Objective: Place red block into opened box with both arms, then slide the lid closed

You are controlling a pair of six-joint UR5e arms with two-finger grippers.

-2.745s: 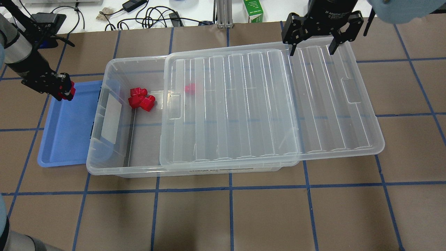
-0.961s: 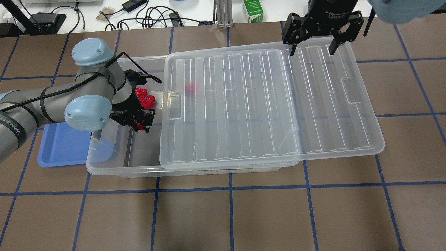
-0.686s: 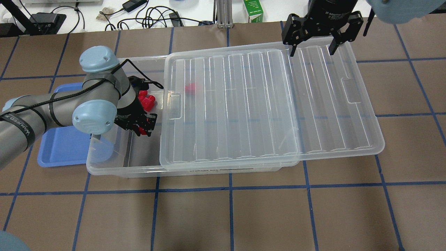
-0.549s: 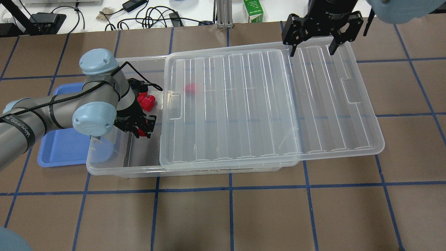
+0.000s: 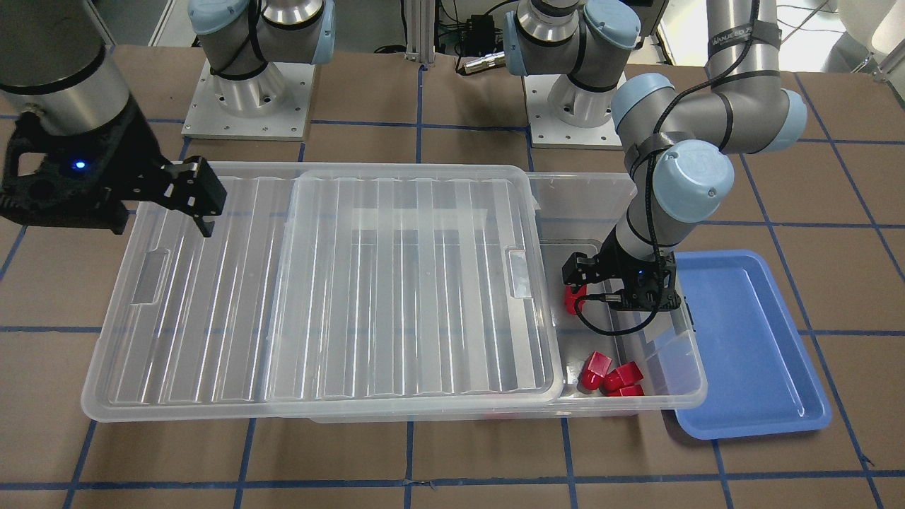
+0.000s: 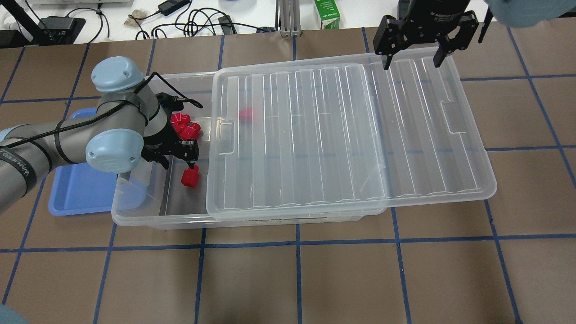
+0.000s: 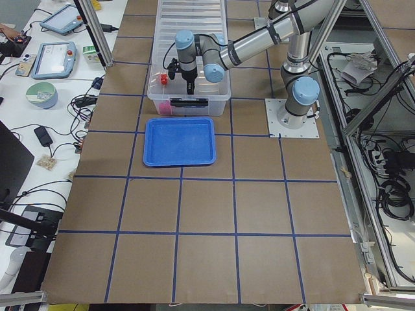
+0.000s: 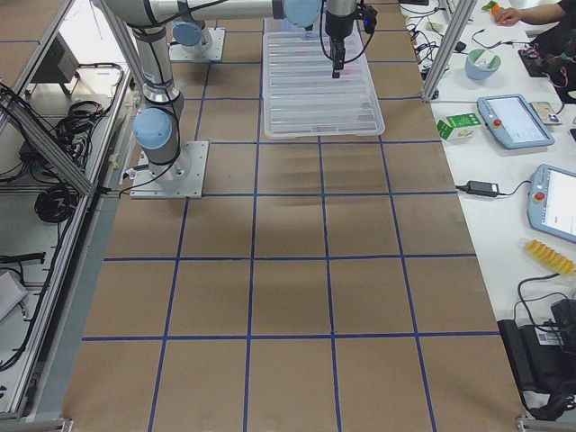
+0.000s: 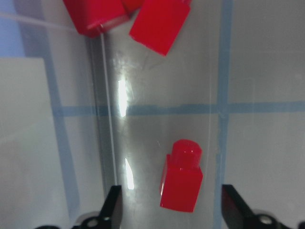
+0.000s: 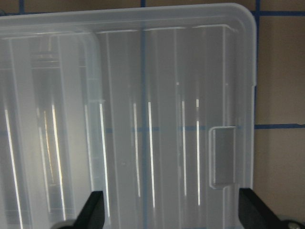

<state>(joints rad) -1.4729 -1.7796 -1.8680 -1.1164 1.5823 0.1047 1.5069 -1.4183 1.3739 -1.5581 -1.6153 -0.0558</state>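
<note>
The red block (image 6: 189,176) (image 5: 571,299) lies on the floor of the box (image 6: 153,220) in its uncovered left end. My left gripper (image 6: 179,158) hangs open just above it. In the left wrist view the red block (image 9: 181,176) lies loose between the spread fingertips (image 9: 113,205), touching neither. The lid (image 6: 337,135) (image 5: 339,283) rests slid to the right, overhanging the box's right end. My right gripper (image 6: 411,63) is open above the lid's far right edge. The right wrist view looks down on the lid's handle recess (image 10: 223,157).
Three red blocks (image 6: 184,126) (image 5: 614,375) sit bunched at the box's far left corner. Another red block (image 6: 245,114) shows through the lid. A shallow blue tray (image 6: 81,184) lies against the box's left end. Cables and a green carton (image 6: 327,13) line the far table.
My left arm carried the red block from the blue tray into the box, then the gripper opened and let it go onto the floor. The right gripper shifted slightly right.
</note>
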